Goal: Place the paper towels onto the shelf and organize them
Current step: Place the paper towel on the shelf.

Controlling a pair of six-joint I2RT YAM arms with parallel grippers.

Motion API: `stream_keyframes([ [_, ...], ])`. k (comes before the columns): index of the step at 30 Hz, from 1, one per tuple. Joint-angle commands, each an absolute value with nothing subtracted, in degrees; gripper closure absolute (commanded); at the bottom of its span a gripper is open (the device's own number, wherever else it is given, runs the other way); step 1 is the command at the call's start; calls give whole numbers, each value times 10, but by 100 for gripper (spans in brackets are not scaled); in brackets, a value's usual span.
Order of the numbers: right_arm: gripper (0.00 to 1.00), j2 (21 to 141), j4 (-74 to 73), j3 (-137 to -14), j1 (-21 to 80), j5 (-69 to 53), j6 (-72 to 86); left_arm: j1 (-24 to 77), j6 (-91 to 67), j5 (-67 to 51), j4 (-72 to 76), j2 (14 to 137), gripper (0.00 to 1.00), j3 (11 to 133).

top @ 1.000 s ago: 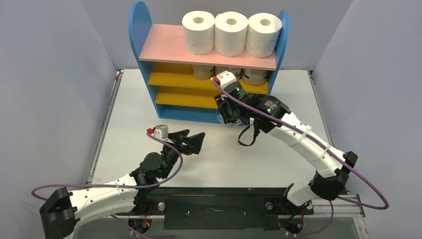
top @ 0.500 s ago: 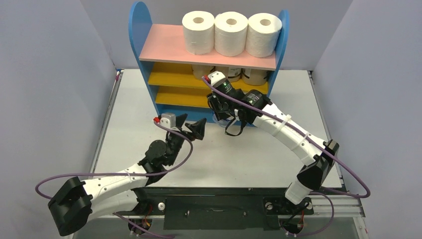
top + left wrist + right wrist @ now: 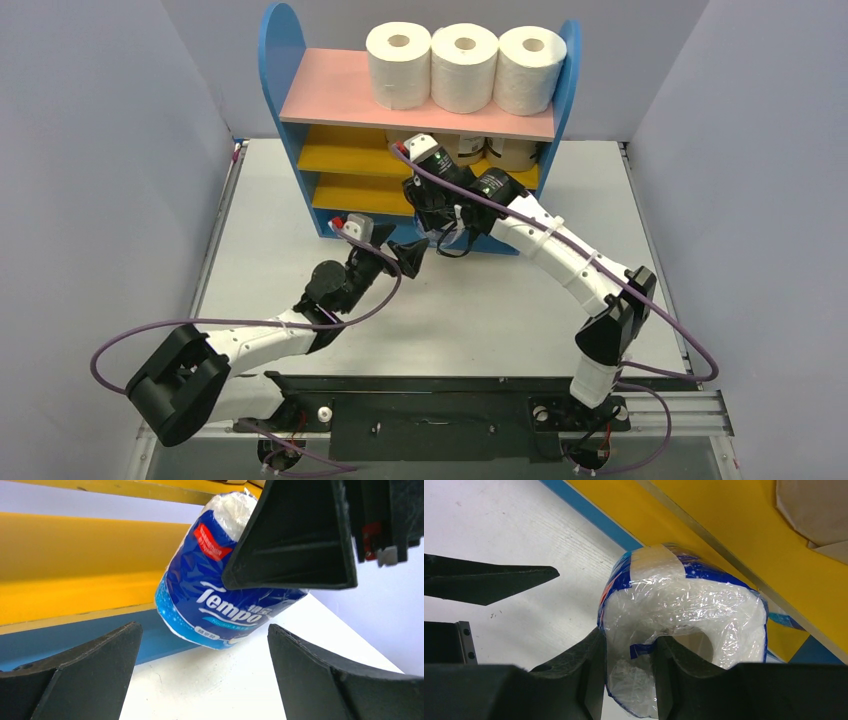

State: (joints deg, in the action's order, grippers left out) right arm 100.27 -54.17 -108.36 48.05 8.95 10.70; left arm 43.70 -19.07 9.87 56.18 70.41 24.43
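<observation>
One blue-wrapped roll (image 3: 684, 600) sits pinched in the right gripper (image 3: 629, 650), seemingly by its wall; left gripper (image 3: 203, 630) gapes beside it.

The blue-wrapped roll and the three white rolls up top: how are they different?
The blue Tempo roll wears a printed plastic wrapper; the white rolls are bare. It is held tilted by the right gripper; they stand upright, side by side, on the pink top board. All have hollow cores.

You had glossy, crinkled plastic film on the blue-wrapped roll (image 3: 210, 605), matt black plastic on the fingers (image 3: 325, 685), smooth matt paint on the yellow shelf boards (image 3: 75, 555), and a matt, scuffed tabletop (image 3: 205, 690).
</observation>
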Motion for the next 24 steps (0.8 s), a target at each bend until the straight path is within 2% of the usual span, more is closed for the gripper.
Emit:
stream_keyframes([
  [1, 81, 996, -535, -1117, 473, 97, 93, 421, -217, 40, 533, 698, 4, 294],
  [14, 82, 1048, -550, -1173, 454, 112, 90, 421, -191, 88, 714, 787, 4, 239],
  [24, 82, 1069, -552, -1187, 445, 113, 91, 421, -186, 130, 769, 861, 4, 246],
])
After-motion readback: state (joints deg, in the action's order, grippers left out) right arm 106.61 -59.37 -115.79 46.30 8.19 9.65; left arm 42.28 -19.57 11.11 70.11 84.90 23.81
